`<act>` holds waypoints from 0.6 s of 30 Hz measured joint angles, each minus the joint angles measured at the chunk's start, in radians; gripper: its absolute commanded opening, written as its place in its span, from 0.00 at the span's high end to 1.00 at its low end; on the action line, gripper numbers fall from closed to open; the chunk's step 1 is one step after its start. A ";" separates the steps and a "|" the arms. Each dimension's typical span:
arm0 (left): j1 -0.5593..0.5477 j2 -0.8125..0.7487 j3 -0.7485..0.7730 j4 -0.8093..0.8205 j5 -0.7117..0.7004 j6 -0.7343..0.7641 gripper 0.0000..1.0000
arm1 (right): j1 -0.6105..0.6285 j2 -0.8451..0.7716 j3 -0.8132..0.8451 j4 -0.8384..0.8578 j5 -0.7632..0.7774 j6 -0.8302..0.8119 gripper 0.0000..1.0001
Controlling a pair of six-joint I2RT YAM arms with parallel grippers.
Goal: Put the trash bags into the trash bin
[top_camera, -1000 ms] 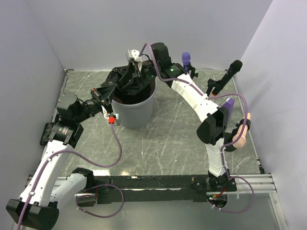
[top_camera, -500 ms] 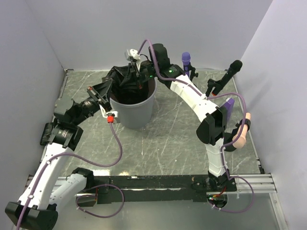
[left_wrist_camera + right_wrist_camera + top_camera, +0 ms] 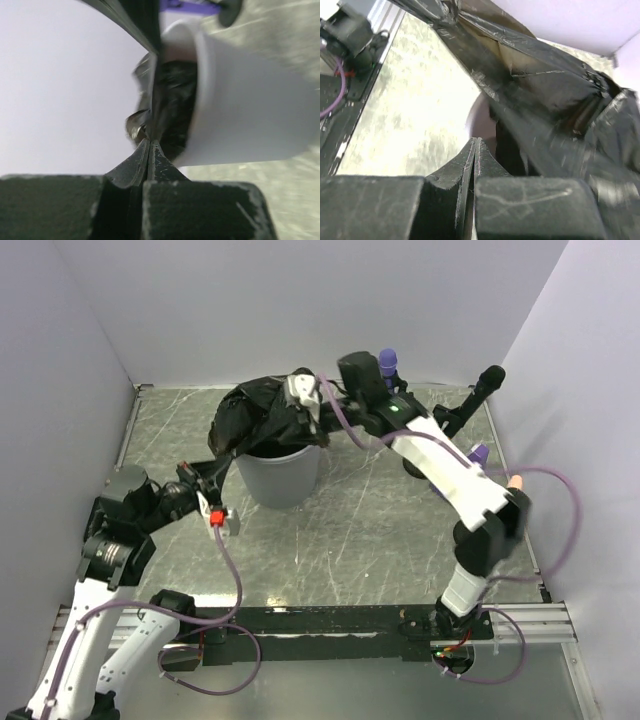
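The light grey trash bin (image 3: 285,478) stands at the back of the table, left of centre. A crumpled black trash bag (image 3: 258,415) is heaped over its rim, spilling toward the left. My left gripper (image 3: 212,472) is near-left of the bin, shut on a thin strip of the bag (image 3: 154,95) pulled taut toward the heap. The bin wall (image 3: 250,115) fills the right of the left wrist view. My right gripper (image 3: 298,418) hovers over the bin mouth against the bag (image 3: 545,85). It (image 3: 476,141) is shut, and no film shows between its tips.
A purple-topped stick (image 3: 388,362) and a black microphone (image 3: 485,385) stand at the back right. A purple piece (image 3: 478,453) and a peach-coloured object (image 3: 515,480) lie by the right wall. White walls enclose three sides; a metal rail (image 3: 520,620) runs along the front.
My left arm pulled back toward the near left, stretching the bag strip. The right gripper shut and shifted right. The bag now sits higher over the rim.
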 measured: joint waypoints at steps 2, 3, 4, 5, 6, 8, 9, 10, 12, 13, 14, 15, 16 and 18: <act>-0.002 -0.019 0.000 -0.065 0.038 -0.014 0.99 | 0.000 -0.084 -0.056 -0.024 0.026 -0.041 1.00; -0.003 -0.026 0.000 -0.088 0.056 -0.025 0.99 | 0.000 -0.116 -0.076 -0.032 0.039 -0.056 1.00; -0.004 -0.030 0.000 -0.105 0.072 -0.034 0.99 | 0.000 -0.145 -0.095 -0.032 0.055 -0.064 1.00; -0.006 -0.032 -0.004 -0.118 0.093 -0.045 0.99 | 0.000 -0.169 -0.115 -0.029 0.072 -0.066 0.97; -0.009 -0.034 -0.009 -0.129 0.109 -0.055 0.99 | 0.000 -0.187 -0.135 -0.022 0.092 -0.059 0.86; -0.010 -0.031 -0.020 -0.150 0.135 -0.066 0.99 | 0.000 -0.204 -0.165 0.006 0.146 -0.032 0.69; -0.011 -0.027 -0.025 -0.163 0.148 -0.073 0.99 | 0.000 -0.203 -0.166 0.015 0.171 -0.019 0.60; -0.011 -0.022 -0.029 -0.174 0.158 -0.080 0.98 | -0.002 -0.193 -0.159 0.026 0.205 0.002 0.56; -0.012 -0.001 -0.038 -0.194 0.187 -0.088 0.98 | -0.007 -0.155 -0.115 0.037 0.267 0.053 0.49; -0.013 0.011 -0.048 -0.190 0.200 -0.095 0.99 | -0.007 -0.124 -0.067 0.038 0.299 0.085 0.43; -0.017 0.024 -0.068 -0.178 0.215 -0.113 0.99 | -0.008 -0.089 -0.015 0.043 0.325 0.122 0.40; -0.022 0.035 -0.095 -0.153 0.222 -0.139 0.99 | -0.008 -0.047 0.049 0.044 0.348 0.164 0.39; -0.031 0.045 -0.127 -0.115 0.223 -0.167 0.98 | -0.008 0.002 0.124 0.043 0.369 0.211 0.38; -0.055 0.063 -0.196 -0.031 0.220 -0.222 0.94 | -0.008 0.071 0.228 0.042 0.397 0.287 0.38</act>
